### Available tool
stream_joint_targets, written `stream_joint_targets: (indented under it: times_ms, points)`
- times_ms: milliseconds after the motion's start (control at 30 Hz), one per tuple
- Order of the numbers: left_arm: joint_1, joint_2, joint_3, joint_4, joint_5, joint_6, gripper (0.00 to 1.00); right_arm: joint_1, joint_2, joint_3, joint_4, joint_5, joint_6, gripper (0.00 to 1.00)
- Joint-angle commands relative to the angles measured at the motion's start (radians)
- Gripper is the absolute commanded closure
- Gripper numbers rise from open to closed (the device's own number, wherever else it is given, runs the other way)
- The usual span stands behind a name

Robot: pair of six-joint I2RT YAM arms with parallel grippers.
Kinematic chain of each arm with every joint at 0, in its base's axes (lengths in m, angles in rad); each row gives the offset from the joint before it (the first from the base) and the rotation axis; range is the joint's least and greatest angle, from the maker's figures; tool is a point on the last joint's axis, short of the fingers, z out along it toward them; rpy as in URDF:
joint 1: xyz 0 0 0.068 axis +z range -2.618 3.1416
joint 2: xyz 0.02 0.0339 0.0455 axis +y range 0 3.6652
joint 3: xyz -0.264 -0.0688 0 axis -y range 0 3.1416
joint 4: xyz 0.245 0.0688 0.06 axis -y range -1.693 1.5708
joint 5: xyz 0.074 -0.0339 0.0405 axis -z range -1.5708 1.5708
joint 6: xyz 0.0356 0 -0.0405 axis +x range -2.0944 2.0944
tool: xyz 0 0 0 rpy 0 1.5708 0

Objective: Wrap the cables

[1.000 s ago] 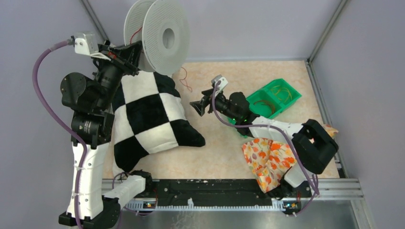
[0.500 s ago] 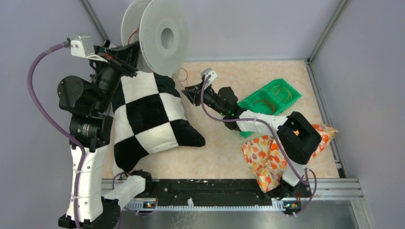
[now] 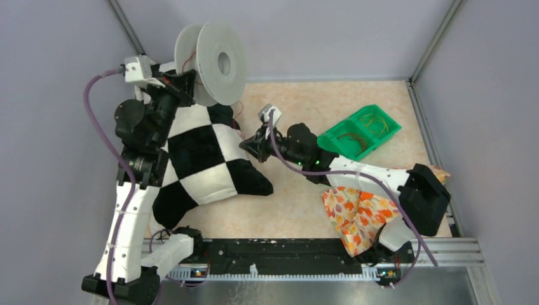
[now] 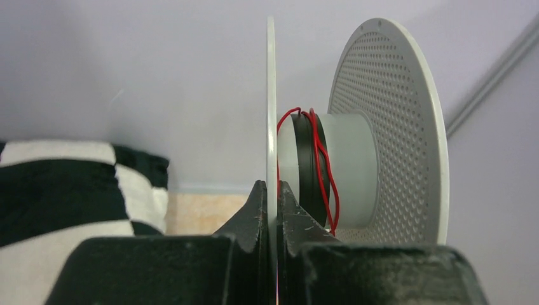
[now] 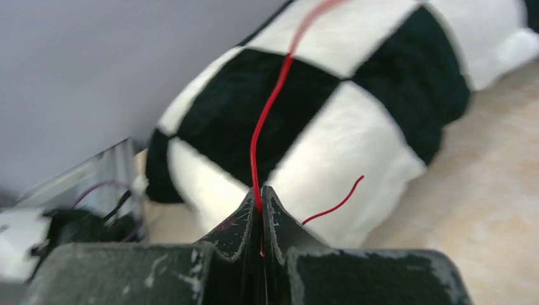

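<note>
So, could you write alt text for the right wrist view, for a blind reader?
The right gripper is shut on a thin red cable that runs up out of frame. Behind it lies a black-and-white checked pillow on a beige table.

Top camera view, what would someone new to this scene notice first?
The big white perforated spool stands out, held up at the far left with the left gripper shut on one flange. Below it lies a black-and-white checkered pillow. Beside the pillow, mid-table, the right gripper pinches a thin red cable.
</note>
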Motion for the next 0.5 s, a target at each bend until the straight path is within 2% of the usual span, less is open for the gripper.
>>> stream_joint_targets:
  times_ms: [0, 133, 233, 333, 467]
  points:
    - [-0.003, 0.010, -0.119, 0.202, -0.181, -0.026, 1.00, 0.179, -0.132, 0.063, -0.210, -0.034, -0.068, 1.00]
    - [-0.003, 0.062, -0.136, 0.223, -0.282, 0.007, 1.00, 0.271, -0.198, 0.065, -0.324, -0.124, -0.091, 1.00]
    - [-0.003, 0.107, -0.118, 0.233, -0.333, 0.088, 1.00, 0.304, -0.245, 0.057, -0.388, -0.191, -0.104, 1.00]
    - [-0.003, 0.144, -0.109, 0.241, -0.317, 0.148, 1.00, 0.322, -0.285, 0.090, -0.470, -0.205, -0.142, 1.00]
    - [-0.002, 0.198, -0.090, 0.200, -0.222, 0.273, 1.00, 0.322, -0.342, 0.169, -0.495, -0.248, -0.175, 1.00]
